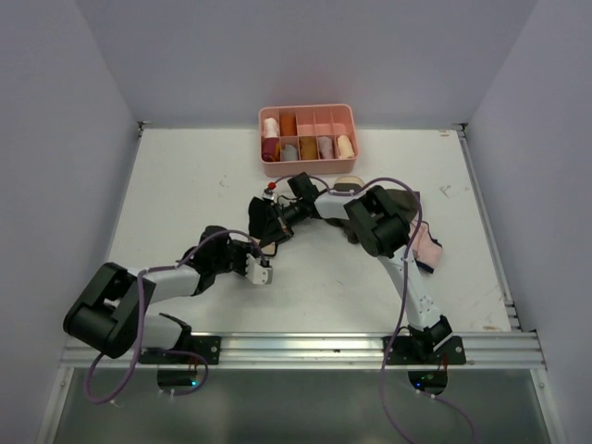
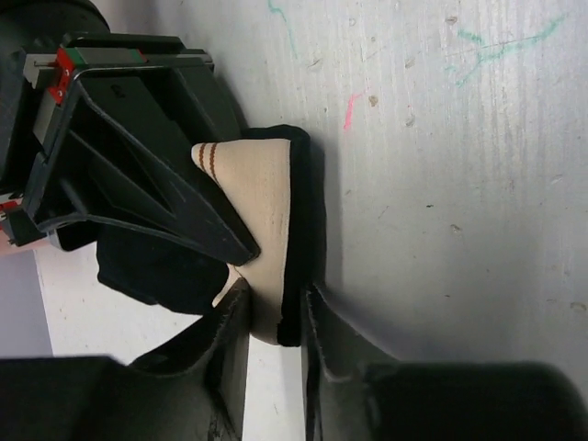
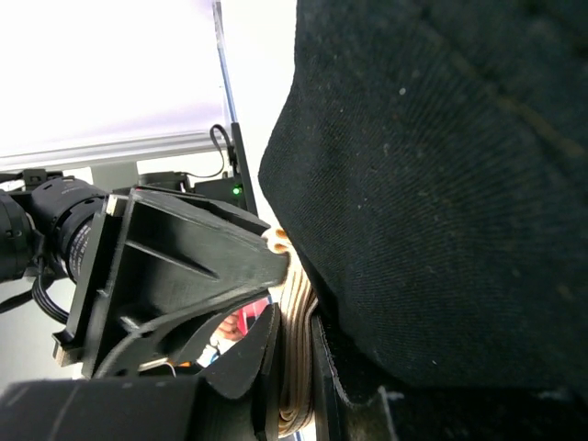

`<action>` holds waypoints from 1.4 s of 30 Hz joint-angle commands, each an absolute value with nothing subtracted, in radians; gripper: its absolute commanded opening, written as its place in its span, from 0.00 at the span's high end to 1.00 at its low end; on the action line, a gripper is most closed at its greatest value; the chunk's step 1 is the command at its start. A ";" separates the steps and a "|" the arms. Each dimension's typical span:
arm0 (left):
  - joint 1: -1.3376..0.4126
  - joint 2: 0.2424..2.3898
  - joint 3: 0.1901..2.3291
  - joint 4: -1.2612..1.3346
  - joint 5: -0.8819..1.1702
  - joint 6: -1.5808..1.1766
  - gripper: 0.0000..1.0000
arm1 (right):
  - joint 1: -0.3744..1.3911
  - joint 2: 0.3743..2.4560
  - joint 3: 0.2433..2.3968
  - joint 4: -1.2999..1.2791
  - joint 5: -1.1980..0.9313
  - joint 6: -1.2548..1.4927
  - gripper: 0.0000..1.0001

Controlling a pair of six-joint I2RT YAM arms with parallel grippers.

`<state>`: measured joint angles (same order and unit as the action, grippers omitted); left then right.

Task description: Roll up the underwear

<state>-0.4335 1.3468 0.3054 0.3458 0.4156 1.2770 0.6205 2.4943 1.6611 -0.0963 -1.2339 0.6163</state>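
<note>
We find the underwear (image 2: pixel 271 202) bunched on the table (image 2: pixel 441 184) between both arms. The left gripper (image 2: pixel 276 303) is nipped narrowly onto its waistband edge, and the right gripper (image 3: pixel 296 317) is likewise clamped on folded waistband. We judge the rolling to be under way. The next turn calls for even tension without either grip slipping.

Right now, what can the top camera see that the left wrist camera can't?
Only the top camera shows the pink tray of rolled clothes at the far edge of the table, plus the whole left arm and right arm. Only the left wrist camera shows two little brown stitch lines on the underwear and coloured scribbles on the table. Both show the underwear with the left gripper and the right gripper on it.
</note>
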 commanded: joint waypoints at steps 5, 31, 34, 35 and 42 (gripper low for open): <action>-0.440 1.404 0.443 0.060 0.456 1.293 1.00 | 0.643 2.560 1.637 -0.124 -1.115 0.581 0.73; -0.284 2.185 1.482 -1.209 0.841 1.309 1.00 | 0.428 1.944 1.381 -0.316 -0.841 -0.184 0.03; -0.276 2.268 1.569 -1.275 0.857 1.307 1.00 | 0.440 1.844 1.286 -0.255 -0.850 -0.277 0.06; -0.275 2.290 1.607 -1.316 0.865 1.308 1.00 | 0.448 1.820 1.267 -0.246 -0.841 -0.323 0.07; -0.275 2.375 1.618 -1.318 0.835 1.301 1.00 | 0.625 1.718 1.158 -0.184 -0.626 -0.527 0.07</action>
